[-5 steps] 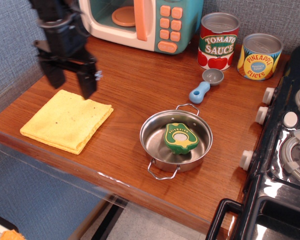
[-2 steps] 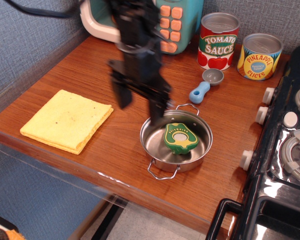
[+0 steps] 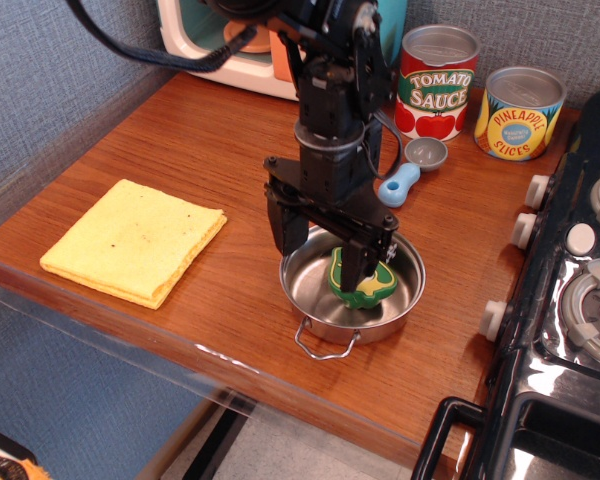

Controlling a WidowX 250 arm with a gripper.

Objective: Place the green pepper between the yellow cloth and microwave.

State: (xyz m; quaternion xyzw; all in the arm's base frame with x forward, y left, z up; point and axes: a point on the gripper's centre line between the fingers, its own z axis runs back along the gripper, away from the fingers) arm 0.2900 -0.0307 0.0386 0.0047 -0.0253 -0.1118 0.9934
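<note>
The green pepper (image 3: 372, 284) lies cut face up in a small steel pot (image 3: 315, 300) near the table's front edge. My gripper (image 3: 322, 248) is open and hangs over the pot. Its right finger (image 3: 355, 262) is down in front of the pepper and hides part of it; its left finger (image 3: 288, 232) is at the pot's left rim. The yellow cloth (image 3: 132, 240) lies flat at the front left. The microwave (image 3: 210, 45) stands at the back, mostly hidden behind my arm.
A tomato sauce can (image 3: 436, 82) and a pineapple slices can (image 3: 520, 112) stand at the back right. A blue measuring spoon (image 3: 408, 172) lies behind the pot. A toy stove (image 3: 570, 290) fills the right side.
My gripper has swept from above the cloth's far edge rightward across the table and come down over the pot, one finger now in front of the pepper. The pepper has not moved.
</note>
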